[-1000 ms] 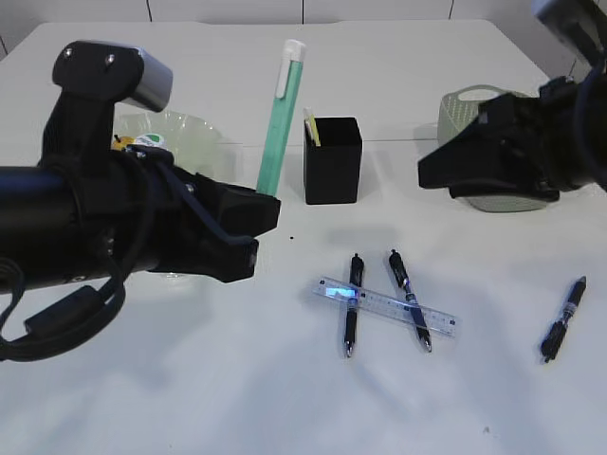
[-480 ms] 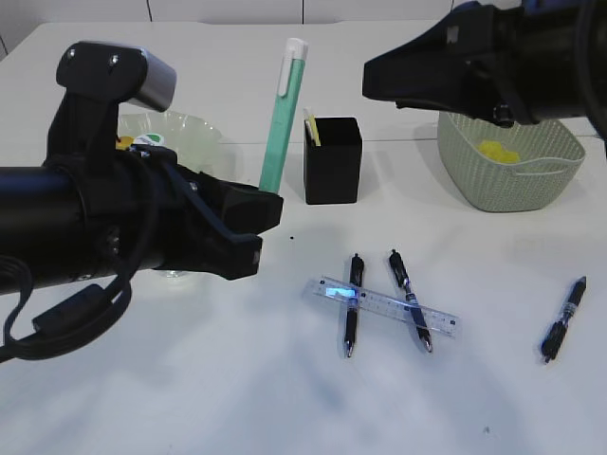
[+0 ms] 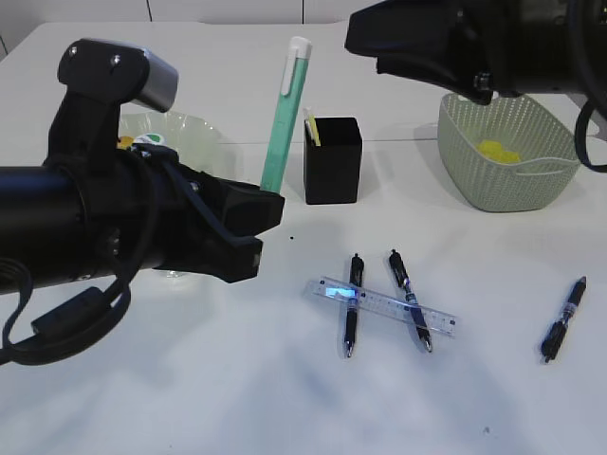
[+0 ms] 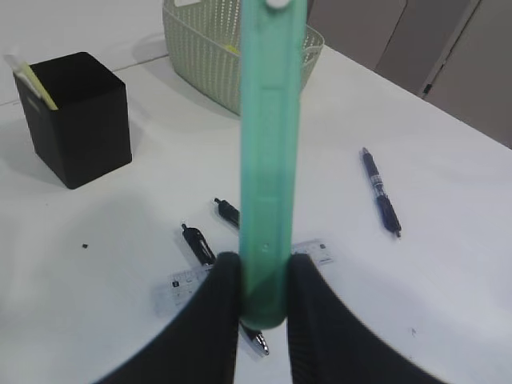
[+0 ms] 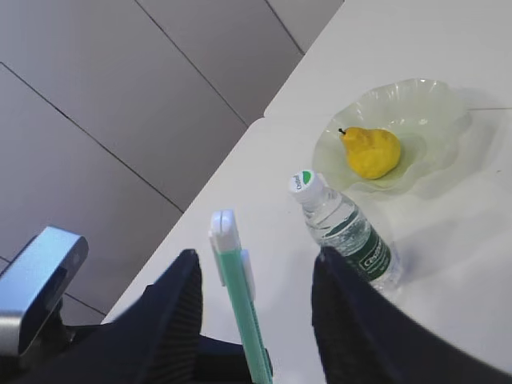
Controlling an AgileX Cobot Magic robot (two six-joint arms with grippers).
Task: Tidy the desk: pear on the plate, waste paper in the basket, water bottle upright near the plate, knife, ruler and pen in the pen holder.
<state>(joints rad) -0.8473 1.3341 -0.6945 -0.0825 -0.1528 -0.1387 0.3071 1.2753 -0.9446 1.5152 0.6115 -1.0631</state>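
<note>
My left gripper [image 3: 268,204] [image 4: 264,296] is shut on the lower end of the green knife [image 3: 282,123] [image 4: 270,160], which it holds upright left of the black pen holder [image 3: 332,161]. My right gripper [image 5: 256,256] hangs open high above the table, its fingers to the right of the knife's white tip [image 5: 228,228] without touching. The pear [image 5: 370,152] lies on the glass plate [image 5: 432,104]. The water bottle [image 5: 344,228] stands upright beside it. The clear ruler [image 3: 384,305] lies across two pens [image 3: 352,303]; a third pen [image 3: 563,318] lies far right.
The green basket [image 3: 507,152] at the back right holds yellow waste paper [image 3: 495,149]. A yellow slip [image 3: 312,128] sticks out of the pen holder. The left arm's bulk hides most of the plate [image 3: 194,133] in the exterior view.
The right arm has lifted off the basket and swung up and left toward the top of the knife, uncovering the basket. The left arm and knife have stayed put.
</note>
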